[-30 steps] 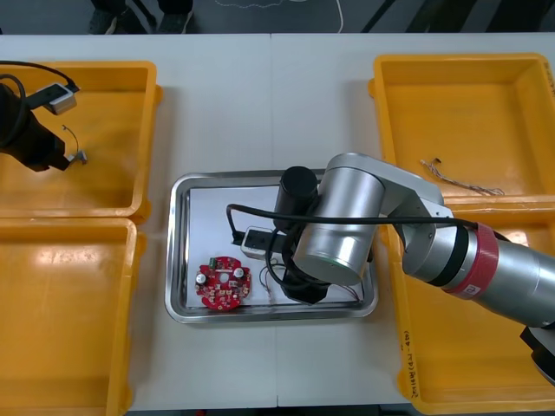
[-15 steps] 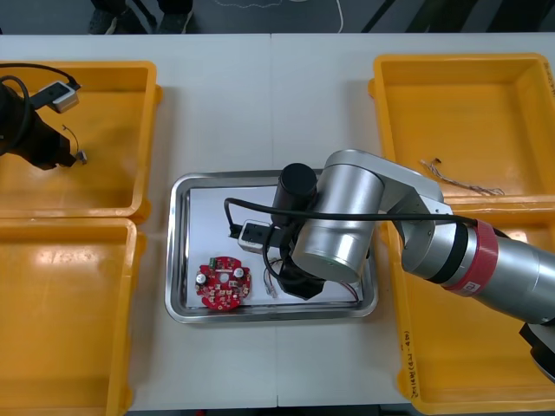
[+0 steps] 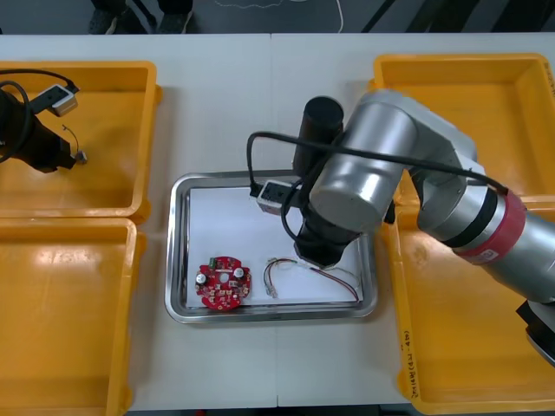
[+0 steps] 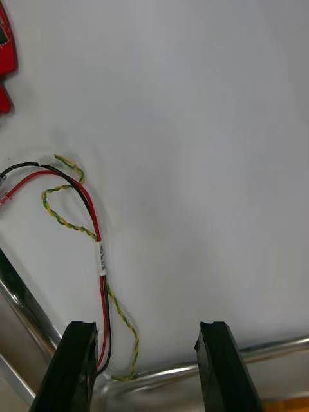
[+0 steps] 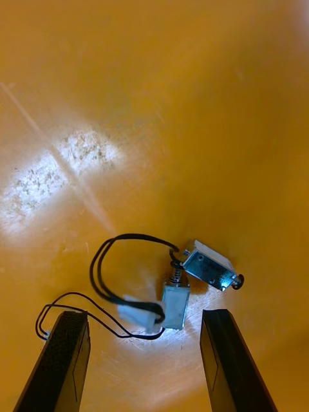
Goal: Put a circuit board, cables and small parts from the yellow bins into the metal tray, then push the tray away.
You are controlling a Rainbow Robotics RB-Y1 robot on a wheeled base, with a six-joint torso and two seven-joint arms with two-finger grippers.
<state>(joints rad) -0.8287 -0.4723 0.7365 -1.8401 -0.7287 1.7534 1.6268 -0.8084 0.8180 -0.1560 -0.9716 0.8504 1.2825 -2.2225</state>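
Centre of the front view: right gripper (image 3: 314, 258) hangs over the right half of the metal tray (image 3: 176, 251), above its white floor. Its fingers (image 4: 77, 360) stand wide apart with nothing between them.

The red and yellow cable (image 3: 312, 276) lies loose on the tray floor in the tray's lower right part, just under the gripper. In the right wrist view a black strand runs with it. The bundle passes close by one finger and curls round near the tray rim. Cannot tell whether it touches the finger.

The round red circuit board (image 3: 224, 285) lies flat in the tray's lower left part, apart from the cable and the gripper.

Far left edge of the front view: left gripper (image 3: 61, 161) is inside the upper-left yellow bin (image 3: 113, 87), low over its floor. Its fingers (image 5: 64, 360) are spread open and hold nothing. Two small metal parts (image 5: 193, 283) lie on the bin floor just ahead of the gap, close together. A thin black cable (image 5: 103, 270) loops off them to a white connector (image 5: 138, 314). Neither finger touches them.

The upper-right yellow bin (image 3: 468, 113) holds one thin wire bundle (image 3: 460, 178) near its lower edge. The lower-left yellow bin (image 3: 69, 329) and lower-right yellow bin (image 3: 460, 347) sit along the bottom of the frame. The light table (image 3: 260, 87) runs between the bins.
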